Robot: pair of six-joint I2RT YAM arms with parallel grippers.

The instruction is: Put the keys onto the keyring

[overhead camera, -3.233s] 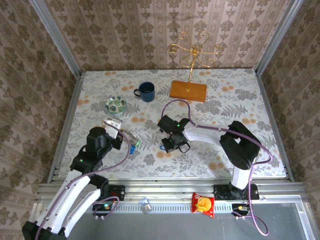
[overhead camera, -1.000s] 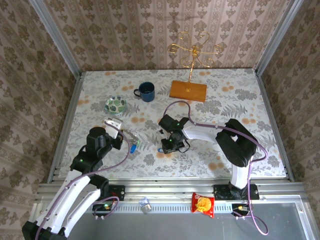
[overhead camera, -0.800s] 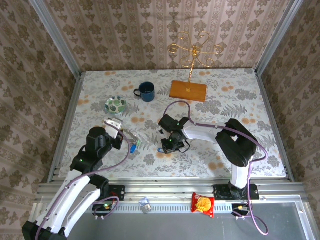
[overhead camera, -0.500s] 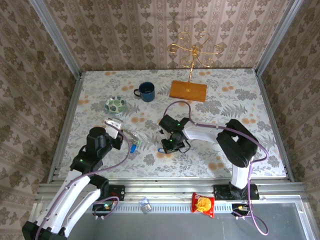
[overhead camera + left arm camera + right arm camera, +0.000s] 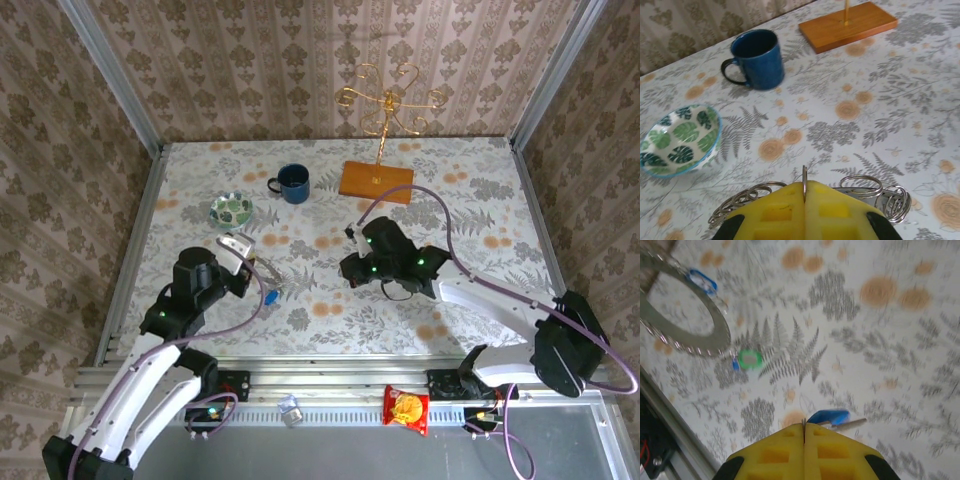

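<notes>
Our left fingers (image 5: 801,192) are shut on the keyring (image 5: 721,332), held nearer to us than the mug (image 5: 294,183), and our right fingers (image 5: 801,434), closed, seem to pinch a blue-tagged key (image 5: 829,417), so we should bring its hole slowly onto the ring's open end.

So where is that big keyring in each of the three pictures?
Top external: the keyring sits left of centre, at the tip of the left gripper.
Left wrist: along the bottom edge, silvery coils poke out behind the yellow fingers.
Right wrist: in the upper left corner, a wide grey loop.
Shared landmark: the fern-patterned tablecloth lies beneath it in all three.
</notes>
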